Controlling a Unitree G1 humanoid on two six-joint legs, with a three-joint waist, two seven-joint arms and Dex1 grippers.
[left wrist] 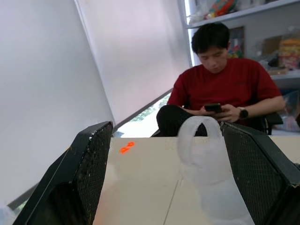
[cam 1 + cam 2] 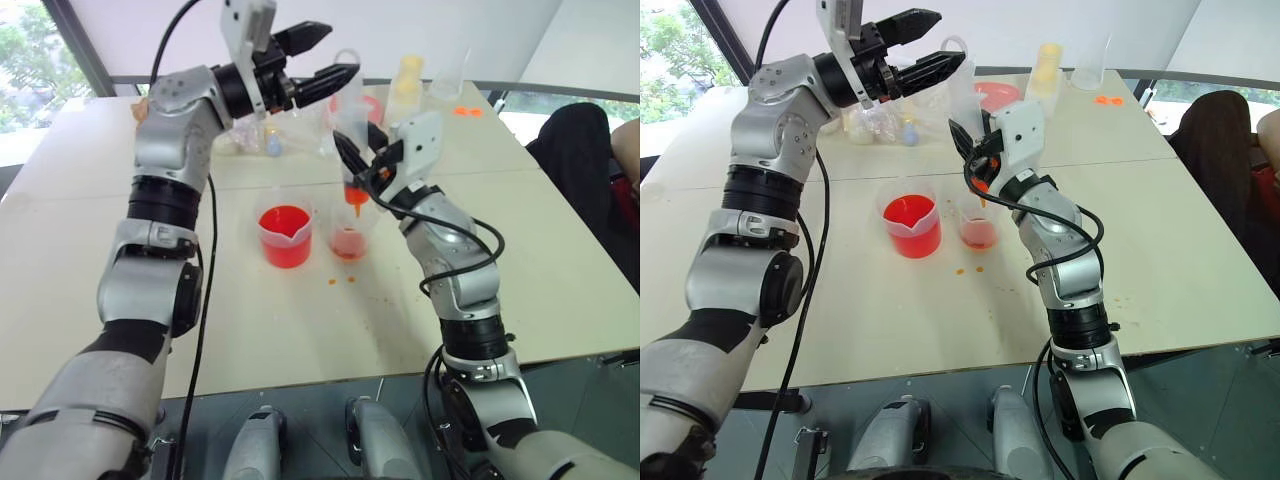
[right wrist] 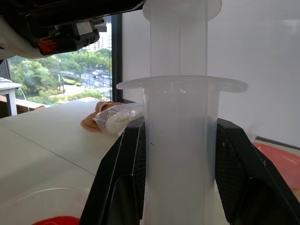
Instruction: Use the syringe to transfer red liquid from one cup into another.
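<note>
Holding the syringe upright by its clear barrel, the right claw is clenched on it above the small spoutless cup, with the short orange tip pointing down toward the cup's mouth and not touching the liquid there. In the right wrist view the two black fingers press against either side of the barrel just under its flange, and the plunger shaft rises above the flange. The small cup stands on the pale surface and holds a shallow layer of red liquid. Just beside it, toward the robot's left, stands the wide spouted beaker, holding a deeper fill of red liquid. A few orange drops lie on the surface near the base of the small cup. The left claw is released, its fingers spread wide, and it hangs high above the surface at the level of the plunger's ring; in the left wrist view that ring stands between the two fingers, whether touching either cannot be told. Farther back on the surface sit a pink dish, a pale yellow bottle, a tall clear glass and a clear bag. A seated person in a red shirt is beyond the far edge, looking down at a phone.
</note>
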